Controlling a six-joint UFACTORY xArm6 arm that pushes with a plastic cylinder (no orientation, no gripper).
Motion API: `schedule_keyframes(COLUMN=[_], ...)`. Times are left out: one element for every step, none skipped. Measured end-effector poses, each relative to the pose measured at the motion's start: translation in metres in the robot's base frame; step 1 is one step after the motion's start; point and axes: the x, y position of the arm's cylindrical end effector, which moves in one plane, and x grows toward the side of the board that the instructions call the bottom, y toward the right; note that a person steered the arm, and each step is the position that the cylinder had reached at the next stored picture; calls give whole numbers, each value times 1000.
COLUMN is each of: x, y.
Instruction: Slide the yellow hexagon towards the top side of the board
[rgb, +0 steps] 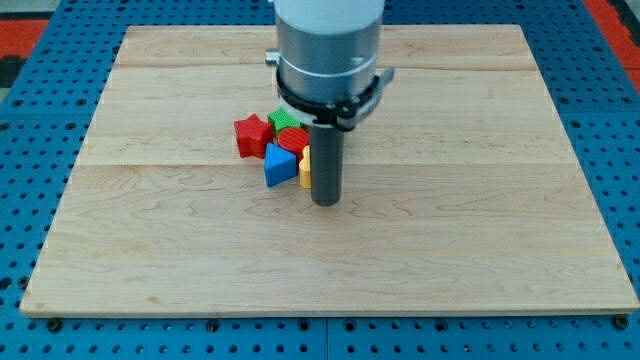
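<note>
So there's no claw on this arm at all, just a straight dark rod, so nothing opens, closes or grips. My tip (325, 201) is planted on the wooden board (480, 240) a bit below the frame's centre, right at the lower right edge of the block cluster.

The cluster sits just left of centre. A red star-ish block (250, 135) is at its left end, a blue triangular block (280, 165) is below and to the right of it, a green block (279, 121) peeks out at the top, and a red ribbed round block (292, 140) is in the middle.

A sliver of a yellow block (304, 166) shows right beside the rod, looks like it's touching it, but I can't make out its shape. The yellow hexagon itself isn't visible; the arm's big grey body covers the right part of the cluster.
</note>
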Motion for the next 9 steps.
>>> schedule_keyframes(x=[-27, -50, -77, -81, -87, -104, -116, -129, -159], y=[-10, -13, -15, -6, 13, 13, -1, 0, 19])
